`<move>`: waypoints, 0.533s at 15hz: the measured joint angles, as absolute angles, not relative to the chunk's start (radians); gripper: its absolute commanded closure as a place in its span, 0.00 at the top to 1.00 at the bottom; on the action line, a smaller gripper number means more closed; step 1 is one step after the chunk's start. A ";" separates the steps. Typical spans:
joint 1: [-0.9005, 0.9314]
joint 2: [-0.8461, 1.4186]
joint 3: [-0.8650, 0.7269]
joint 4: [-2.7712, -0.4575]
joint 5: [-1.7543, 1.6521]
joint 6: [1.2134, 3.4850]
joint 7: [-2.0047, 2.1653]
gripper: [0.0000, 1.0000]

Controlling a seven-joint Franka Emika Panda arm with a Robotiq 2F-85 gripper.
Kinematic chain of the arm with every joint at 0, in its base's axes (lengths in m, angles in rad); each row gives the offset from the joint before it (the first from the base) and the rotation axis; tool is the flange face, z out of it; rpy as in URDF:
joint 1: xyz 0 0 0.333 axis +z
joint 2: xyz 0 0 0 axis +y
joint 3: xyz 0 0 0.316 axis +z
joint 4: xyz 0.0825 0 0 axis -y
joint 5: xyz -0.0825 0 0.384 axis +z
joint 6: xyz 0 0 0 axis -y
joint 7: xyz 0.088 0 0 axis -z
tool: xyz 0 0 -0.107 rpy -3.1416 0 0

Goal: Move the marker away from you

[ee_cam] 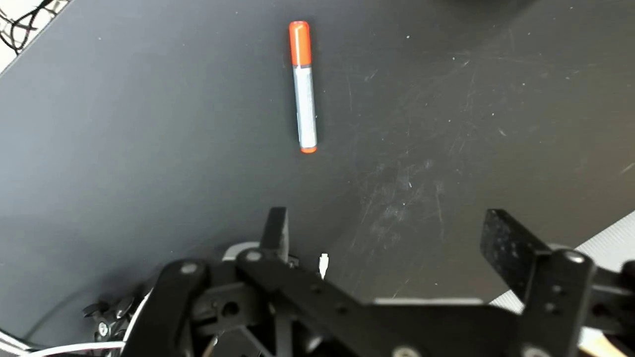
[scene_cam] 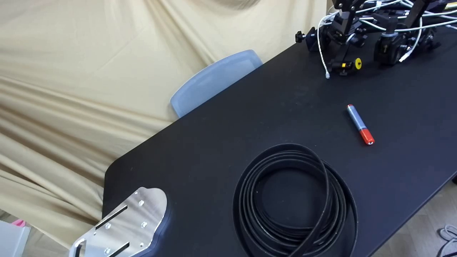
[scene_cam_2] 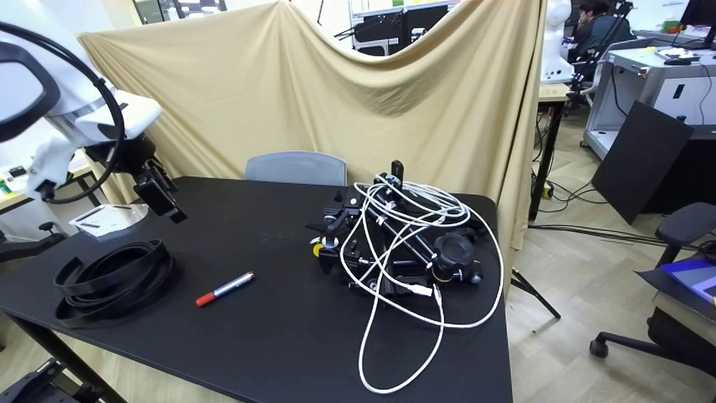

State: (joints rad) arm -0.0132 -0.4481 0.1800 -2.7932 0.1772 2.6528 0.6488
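Observation:
The marker is a slim stick with a blue-grey barrel and a red-orange cap. In both exterior views the marker (scene_cam: pixel 358 120) (scene_cam_2: pixel 230 286) lies flat on the black table (scene_cam: pixel 200 157), beside the coiled black cable and apart from it. In the wrist view the marker (ee_cam: pixel 305 106) lies at the upper middle, cap end up, beyond the fingertips. My gripper (ee_cam: pixel 384 218) is open, with wide-apart fingers and nothing between them. In an exterior view the gripper (scene_cam_2: pixel 174 201) hangs above the table, up and to the left of the marker. It touches nothing.
The black cable coil (scene_cam: pixel 246 200) (scene_cam_2: pixel 112 280) lies near the marker. A pile of black clamps and stands (scene_cam_2: pixel 386 263) with white cables (scene_cam_2: pixel 442 330) occupies the table's other side. A metal plate (scene_cam: pixel 125 221) is at one end. A grey chair back (scene_cam: pixel 217 78) stands at the edge by the curtain.

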 measured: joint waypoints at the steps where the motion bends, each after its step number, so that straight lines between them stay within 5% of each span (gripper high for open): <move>1: -0.015 -0.449 0.181 -2.792 0.171 2.652 0.649 1.00; 8: -0.042 -0.357 0.173 -2.786 0.158 2.658 0.647 1.00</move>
